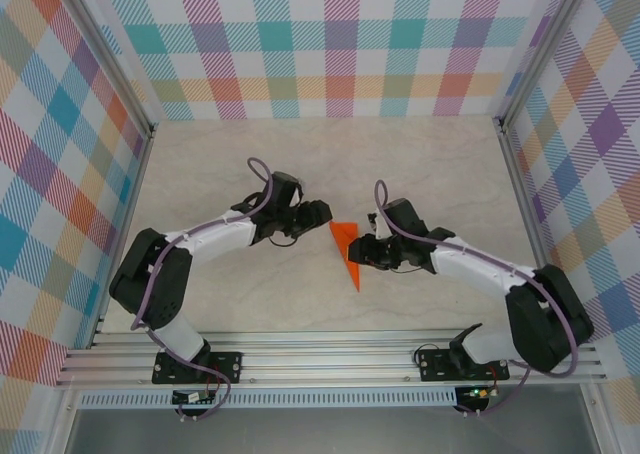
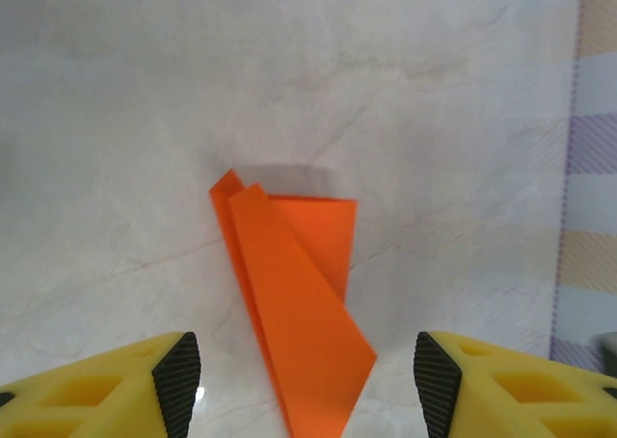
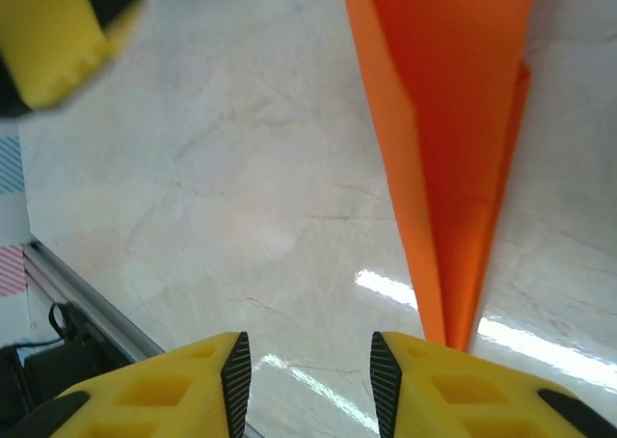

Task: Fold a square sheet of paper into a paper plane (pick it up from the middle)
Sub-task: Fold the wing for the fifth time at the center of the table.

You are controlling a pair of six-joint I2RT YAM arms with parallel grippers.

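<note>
The square sheet of paper lies folded as a slim orange paper plane (image 1: 347, 249) flat on the pale table, between the two grippers. My left gripper (image 1: 322, 214) hovers at its wide end. In the left wrist view the paper plane (image 2: 299, 303) sits on the table between the spread fingers of the left gripper (image 2: 307, 385), touching neither pad. My right gripper (image 1: 362, 254) stands open beside the narrow end. In the right wrist view the paper plane (image 3: 453, 149) runs down to a tip behind the right-hand finger of the right gripper (image 3: 310, 375), whose gap holds only bare table.
A yellow finger of the left gripper (image 3: 58, 33) shows at the top left of the right wrist view. Plaid walls (image 1: 330, 44) enclose the table on three sides. An aluminium rail (image 1: 330, 364) runs along the near edge by the arm bases.
</note>
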